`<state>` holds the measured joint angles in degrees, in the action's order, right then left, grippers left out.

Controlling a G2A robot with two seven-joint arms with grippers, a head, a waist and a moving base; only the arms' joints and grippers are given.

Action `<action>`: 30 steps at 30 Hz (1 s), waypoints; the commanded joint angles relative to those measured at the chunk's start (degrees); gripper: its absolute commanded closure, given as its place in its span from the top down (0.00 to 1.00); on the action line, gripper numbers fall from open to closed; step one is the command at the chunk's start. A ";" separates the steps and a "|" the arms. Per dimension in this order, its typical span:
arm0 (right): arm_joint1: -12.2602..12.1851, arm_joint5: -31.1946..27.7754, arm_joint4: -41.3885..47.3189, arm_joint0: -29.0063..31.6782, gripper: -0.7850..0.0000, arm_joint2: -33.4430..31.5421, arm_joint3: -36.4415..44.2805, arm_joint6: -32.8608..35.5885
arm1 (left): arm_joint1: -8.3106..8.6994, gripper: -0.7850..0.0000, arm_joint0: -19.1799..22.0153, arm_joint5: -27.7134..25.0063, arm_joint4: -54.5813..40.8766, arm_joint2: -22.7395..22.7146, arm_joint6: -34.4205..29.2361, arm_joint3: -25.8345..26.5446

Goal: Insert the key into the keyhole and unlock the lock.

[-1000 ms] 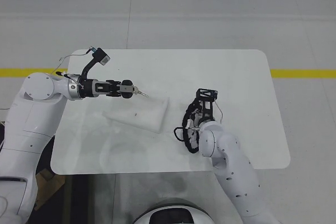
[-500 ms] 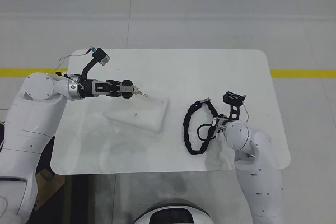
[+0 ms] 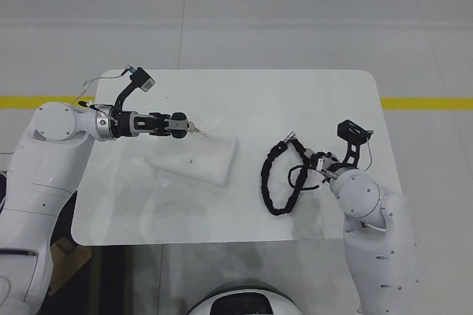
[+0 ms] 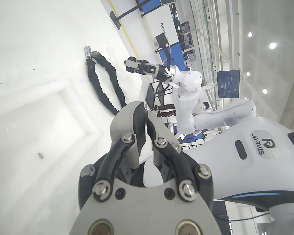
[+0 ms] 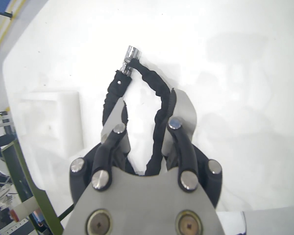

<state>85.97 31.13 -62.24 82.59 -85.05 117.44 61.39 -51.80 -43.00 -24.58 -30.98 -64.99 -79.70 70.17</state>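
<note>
Left tool (image 3: 183,125): you'll find it clamped on the key (image 3: 195,129), over the left half of the bench (image 3: 299,94), beside the far edge of the foam tray (image 3: 193,161).
Key: a thin metal sliver pinched between the pads (image 4: 139,121).
Right tool (image 5: 148,99): your fingers stand spread apart, straddling one strand of the lock (image 5: 161,94).
Lock: a black sleeved chain looped on the bench's right half, between tray and right edge.
Lock cylinder (image 5: 131,52): silver, at the loop's far end.
</note>
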 commanded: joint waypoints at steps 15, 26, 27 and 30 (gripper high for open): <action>0.40 4.45 9.44 1.85 1.00 4.59 0.37 7.34 | 0.00 0.00 0.00 0.00 0.00 0.00 0.00 0.00; 0.96 6.56 14.70 0.21 1.00 6.62 -3.93 5.25 | 0.00 0.00 0.00 0.00 0.00 0.00 0.00 0.00; 0.96 6.56 14.70 0.21 0.98 6.62 -3.93 5.25 | 0.00 0.00 0.00 0.00 0.00 0.00 0.00 0.00; 2.80 19.27 20.18 -10.52 1.00 12.20 -10.68 -7.48 | 0.00 0.00 0.00 0.00 0.00 0.00 0.00 0.00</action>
<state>88.05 39.74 -45.62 80.73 -77.68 111.23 64.58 -51.80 -43.00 -24.58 -30.98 -64.99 -79.70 70.17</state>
